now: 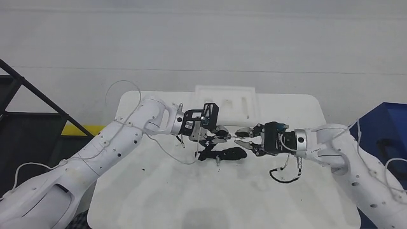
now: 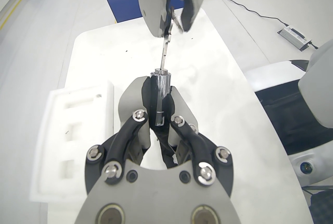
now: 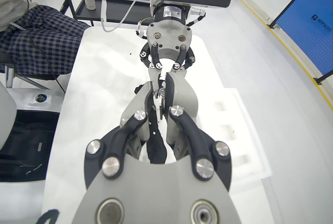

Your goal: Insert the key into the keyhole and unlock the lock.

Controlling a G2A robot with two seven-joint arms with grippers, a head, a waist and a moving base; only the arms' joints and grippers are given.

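Observation:
A chrome cylinder lock (image 2: 160, 91) is clamped between the fingers of my left gripper (image 2: 159, 95), its keyhole end pointing away from the wrist. My right gripper (image 2: 173, 25) faces it, opening around the head of a silver key (image 2: 165, 51). The key blade's tip meets the keyhole face of the lock. From above, the two grippers (image 1: 219, 138) (image 1: 245, 138) meet tip to tip over the middle of the white table (image 1: 191, 191). In the right wrist view my right gripper (image 3: 158, 97) is opening around the key (image 3: 159, 96), with the left gripper (image 3: 166, 71) just beyond.
A white foam tray (image 2: 70, 131) with cut-out pockets lies on the table at the far edge (image 1: 226, 98). A person in checked trousers (image 3: 39, 40) sits beside the table. A blue panel (image 1: 385, 133) stands off the table's right side.

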